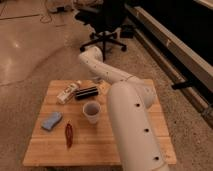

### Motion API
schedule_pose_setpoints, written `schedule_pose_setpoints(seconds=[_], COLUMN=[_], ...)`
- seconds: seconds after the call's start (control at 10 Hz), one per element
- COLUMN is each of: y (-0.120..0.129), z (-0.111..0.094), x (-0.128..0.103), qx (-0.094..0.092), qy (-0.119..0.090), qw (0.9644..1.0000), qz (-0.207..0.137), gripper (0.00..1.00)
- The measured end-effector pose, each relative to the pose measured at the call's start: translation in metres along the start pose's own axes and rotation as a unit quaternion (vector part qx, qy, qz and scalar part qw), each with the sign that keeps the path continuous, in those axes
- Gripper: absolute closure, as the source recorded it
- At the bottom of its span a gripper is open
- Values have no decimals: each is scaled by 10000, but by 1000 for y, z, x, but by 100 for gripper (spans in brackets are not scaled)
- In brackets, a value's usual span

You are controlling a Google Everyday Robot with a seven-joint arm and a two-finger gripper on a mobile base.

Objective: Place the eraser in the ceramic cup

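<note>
The eraser [86, 92] is a long black block with a pale stripe. It lies on the wooden table [45, 152] near the far edge, just right of the white bottle [67, 93]. The ceramic cup [91, 111] is whitish with a dark inside and stands upright at the table's middle, a little in front of the eraser. My white arm [131, 122] rises from the front right and bends back at an elbow beyond the table. My gripper [97, 80] hangs low at the far edge, just behind the eraser's right end and partly hidden by the arm.
A blue sponge [51, 120] lies at the left of the table. A narrow dark red object [69, 134] lies in front of the cup. A black office chair [102, 22] stands on the floor beyond the table. A long bench or rail [175, 45] runs along the right.
</note>
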Motion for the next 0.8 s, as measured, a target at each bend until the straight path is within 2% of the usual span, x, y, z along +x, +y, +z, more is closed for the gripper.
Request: schedule_pose_setpoints(seconds=[0.2, 0.4, 0.6, 0.8], y=[-18, -26, -32, -33], z=[16, 27, 40, 50], x=[0, -6, -15, -21], qx=[155, 174, 162, 106], qy=[-87, -209, -404, -570], qw=[9998, 9995, 9989, 9982], qz=[-97, -155, -181, -157], gripper=[20, 20, 33, 53])
